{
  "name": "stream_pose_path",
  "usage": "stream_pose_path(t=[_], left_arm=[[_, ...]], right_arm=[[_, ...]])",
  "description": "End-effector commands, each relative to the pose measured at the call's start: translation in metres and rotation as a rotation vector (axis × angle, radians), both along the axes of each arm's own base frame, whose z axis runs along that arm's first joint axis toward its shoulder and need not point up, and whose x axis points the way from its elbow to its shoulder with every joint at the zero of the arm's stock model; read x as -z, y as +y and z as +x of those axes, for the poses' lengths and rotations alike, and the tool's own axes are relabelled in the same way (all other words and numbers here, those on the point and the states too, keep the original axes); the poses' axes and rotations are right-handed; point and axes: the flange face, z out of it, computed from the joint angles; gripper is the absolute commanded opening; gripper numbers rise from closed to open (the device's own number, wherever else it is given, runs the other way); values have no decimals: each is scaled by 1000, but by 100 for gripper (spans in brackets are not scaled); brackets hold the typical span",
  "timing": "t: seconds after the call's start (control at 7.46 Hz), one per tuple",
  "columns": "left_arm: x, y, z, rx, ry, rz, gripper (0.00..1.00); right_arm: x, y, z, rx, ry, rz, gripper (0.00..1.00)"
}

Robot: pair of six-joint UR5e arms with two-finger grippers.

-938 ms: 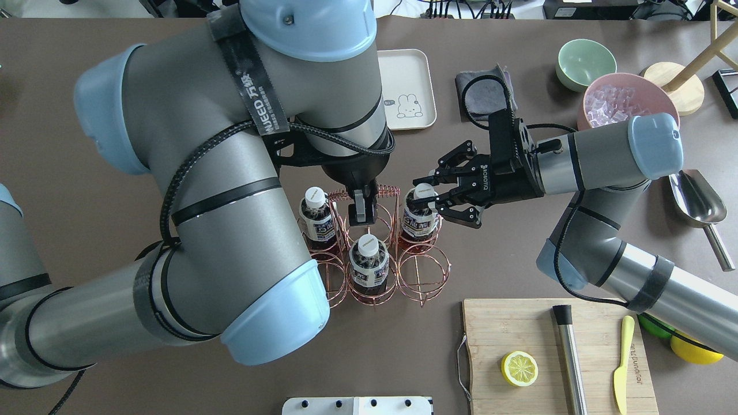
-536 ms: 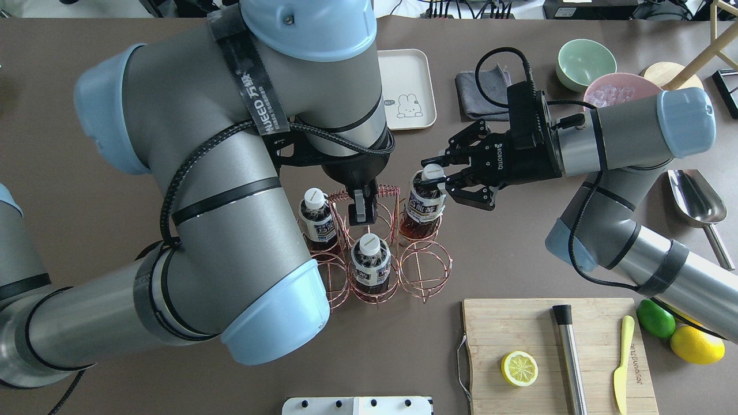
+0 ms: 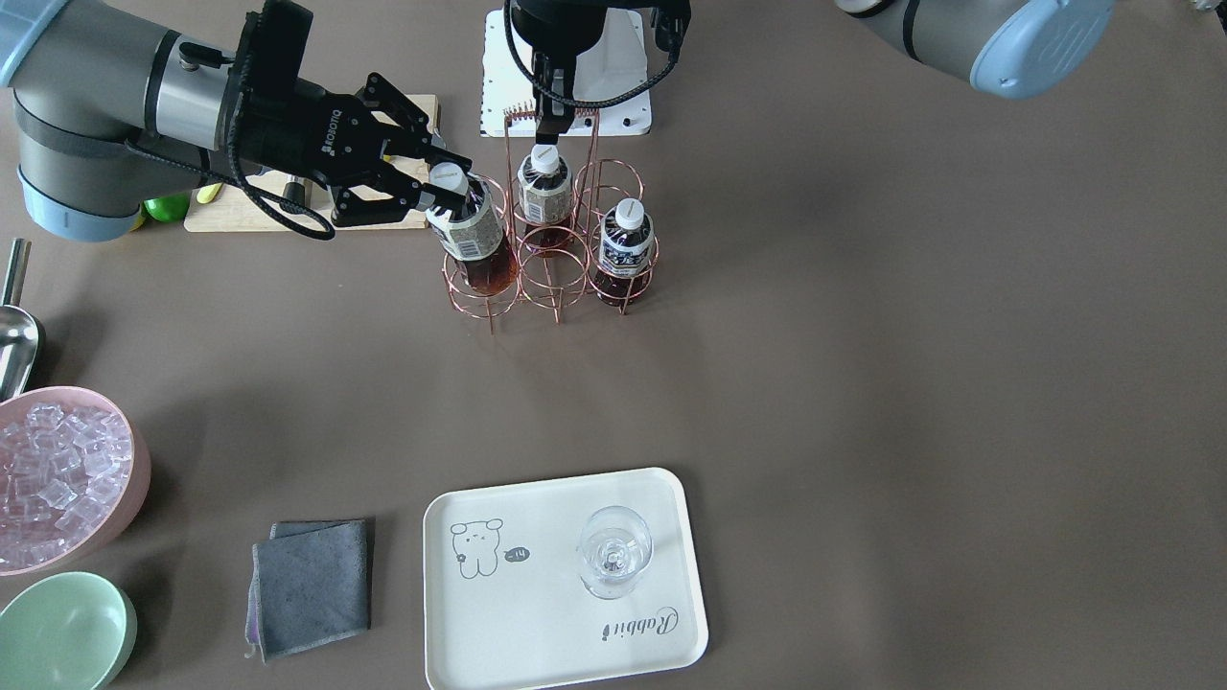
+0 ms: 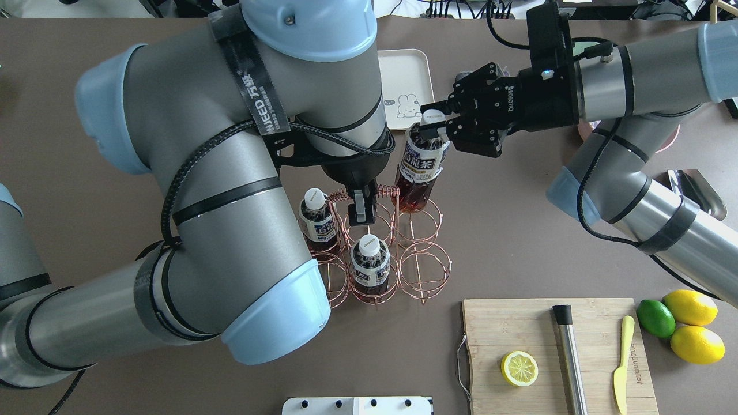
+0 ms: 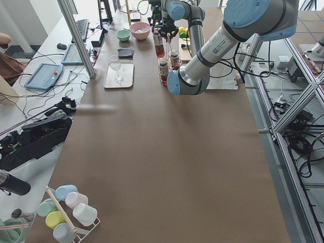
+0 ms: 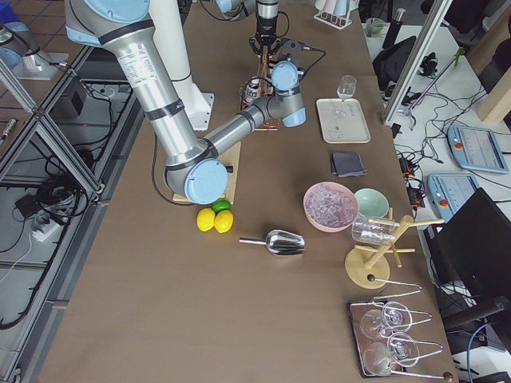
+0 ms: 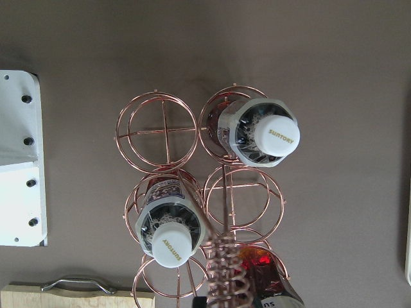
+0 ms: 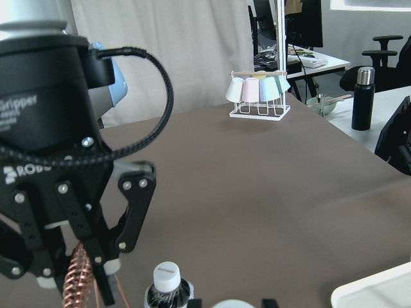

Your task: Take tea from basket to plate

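The right gripper (image 4: 433,123) pinches the white cap of the tea (image 4: 420,166), a small clear plastic bottle of reddish-brown liquid. It hangs tilted, base level with the top ring of the rose-gold wire basket (image 4: 425,271). The left gripper (image 4: 357,214) looks clamped on the basket's coiled handle. Full and smooth, the bottle probably swings. The neck seems the surer hold. The cream rectangular plate (image 3: 441,613) lies well apart.

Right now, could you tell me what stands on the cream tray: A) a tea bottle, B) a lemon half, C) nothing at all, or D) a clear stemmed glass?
D: a clear stemmed glass stands on the tray, while the tea is at the basket, its cap in the right gripper.
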Motion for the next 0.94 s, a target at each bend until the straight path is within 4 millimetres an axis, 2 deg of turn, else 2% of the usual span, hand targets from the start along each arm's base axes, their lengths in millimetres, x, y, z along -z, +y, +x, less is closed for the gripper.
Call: stream_pose_path(t=[0.0, 0.13, 0.4, 0.54, 0.67, 0.8], left_arm=[[0, 1, 1, -1, 0, -1, 0], [1, 1, 0, -1, 1, 0, 0], [0, 1, 1, -2, -2, -1, 0], [0, 1, 1, -2, -2, -1, 0], [0, 0, 0, 0, -2, -1, 0], [-1, 0, 1, -1, -2, -2, 0]], right_arm=[[35, -45, 63, -103, -2, -22, 0], [40, -61, 78, -147, 3, -37, 0], [40, -103, 82, -251, 9, -66, 0], [35, -137, 79, -319, 27, -86, 0], [20, -170, 70, -399, 61, -102, 0], [3, -192, 55, -458, 84, -141, 0]])
